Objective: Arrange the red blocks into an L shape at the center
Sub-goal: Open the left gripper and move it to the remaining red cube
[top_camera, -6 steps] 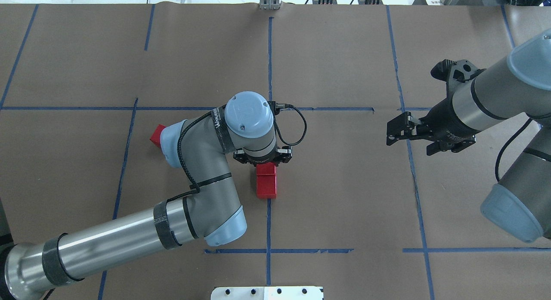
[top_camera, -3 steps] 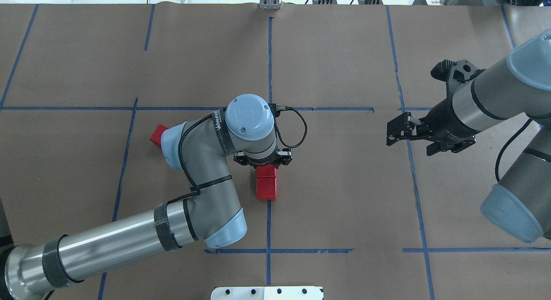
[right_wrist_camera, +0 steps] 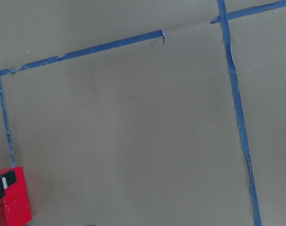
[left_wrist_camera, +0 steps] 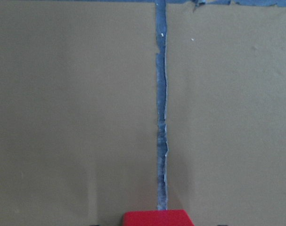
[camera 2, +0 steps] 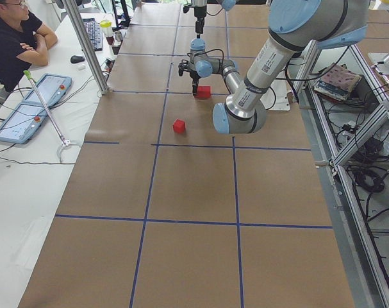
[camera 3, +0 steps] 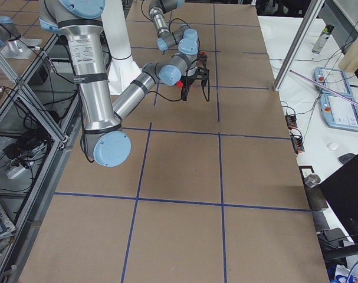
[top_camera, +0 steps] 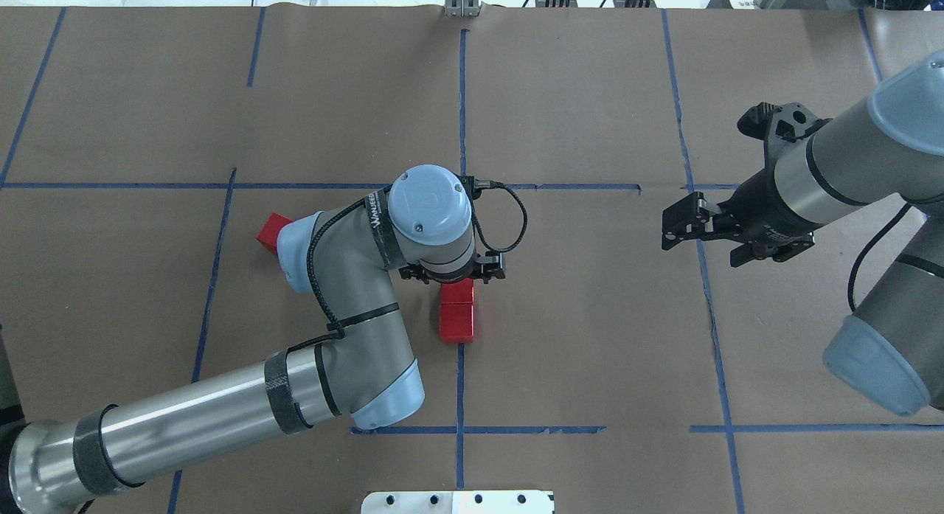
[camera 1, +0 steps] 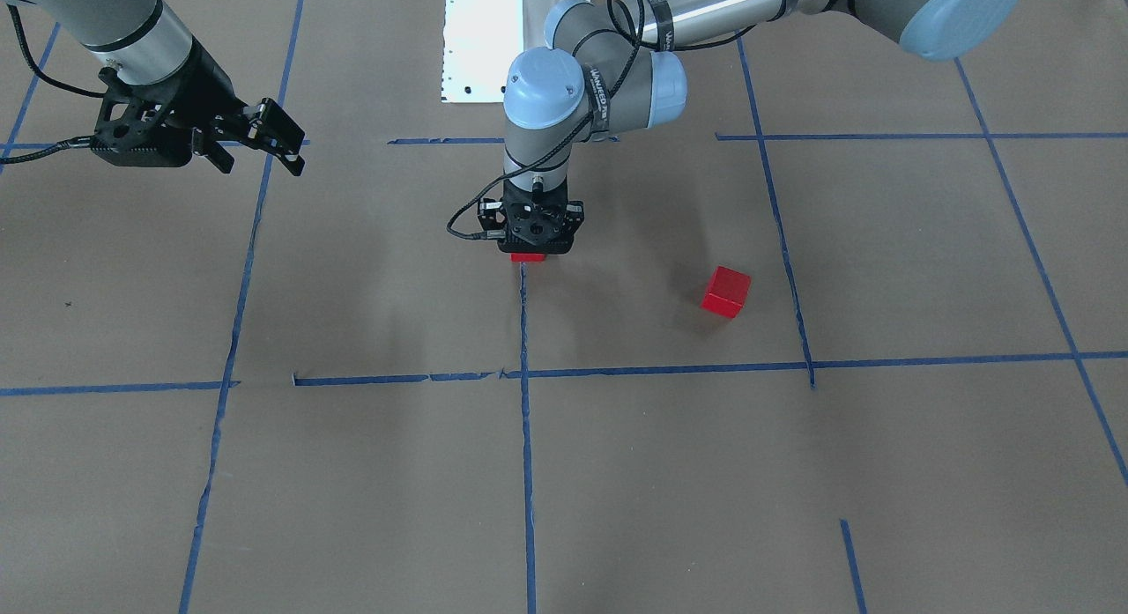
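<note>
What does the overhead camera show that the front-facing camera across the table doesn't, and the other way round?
Only overhead: two red blocks touching in a row on the blue tape line; the front-facing view shows just a red sliver under the left gripper. Only front-facing: the third red block in full; overhead, the arm's elbow half covers it. Both: the right gripper off to the side.

Two blocks (top_camera: 456, 324) touching, atop the centre tape line (top_camera: 462, 116), third block (top_camera: 270, 228) well left (partly behind the arm (top_camera: 346, 278))
</note>
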Controlling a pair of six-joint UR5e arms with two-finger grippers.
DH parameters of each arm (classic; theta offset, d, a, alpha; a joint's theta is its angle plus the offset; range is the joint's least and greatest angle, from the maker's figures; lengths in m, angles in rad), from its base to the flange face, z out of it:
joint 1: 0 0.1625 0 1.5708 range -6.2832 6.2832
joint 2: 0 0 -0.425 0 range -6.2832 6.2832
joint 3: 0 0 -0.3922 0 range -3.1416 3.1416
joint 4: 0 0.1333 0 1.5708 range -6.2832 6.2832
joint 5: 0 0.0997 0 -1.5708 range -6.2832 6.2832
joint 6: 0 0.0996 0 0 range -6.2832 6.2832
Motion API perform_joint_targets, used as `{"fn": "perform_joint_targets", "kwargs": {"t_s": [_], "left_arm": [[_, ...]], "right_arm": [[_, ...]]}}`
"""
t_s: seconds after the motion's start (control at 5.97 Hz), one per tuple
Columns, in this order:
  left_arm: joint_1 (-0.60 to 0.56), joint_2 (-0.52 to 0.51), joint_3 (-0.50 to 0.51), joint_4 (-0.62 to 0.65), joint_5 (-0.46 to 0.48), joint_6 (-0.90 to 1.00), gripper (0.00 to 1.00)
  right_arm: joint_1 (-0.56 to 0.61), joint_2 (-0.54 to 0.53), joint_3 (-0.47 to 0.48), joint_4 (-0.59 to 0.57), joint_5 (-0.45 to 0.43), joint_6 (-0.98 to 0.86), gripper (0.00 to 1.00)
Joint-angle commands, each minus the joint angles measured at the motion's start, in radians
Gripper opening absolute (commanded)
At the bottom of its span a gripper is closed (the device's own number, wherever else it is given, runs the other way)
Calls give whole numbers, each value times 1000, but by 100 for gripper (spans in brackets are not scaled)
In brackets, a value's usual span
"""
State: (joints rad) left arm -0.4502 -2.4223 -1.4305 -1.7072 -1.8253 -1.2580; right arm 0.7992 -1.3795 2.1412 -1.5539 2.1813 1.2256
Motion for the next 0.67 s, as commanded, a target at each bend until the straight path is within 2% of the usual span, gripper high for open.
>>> {"fn": "perform_joint_targets", "kwargs": {"t_s": [0.0,0.17,0.34,0.5], "left_arm": [[4,23,-78,3,9,0,100],[-1,125,-210,1,9,6,100],[-43,187,-270,0,6,12,100],[-88,239,-293,-17,1,166,100]], "right_arm": [[0,2,-1,0,0,0,100],[1,0,0,0,0,0,100],[1,0,-1,0,0,0,100],[1,-1,0,0,0,0,100]]}}
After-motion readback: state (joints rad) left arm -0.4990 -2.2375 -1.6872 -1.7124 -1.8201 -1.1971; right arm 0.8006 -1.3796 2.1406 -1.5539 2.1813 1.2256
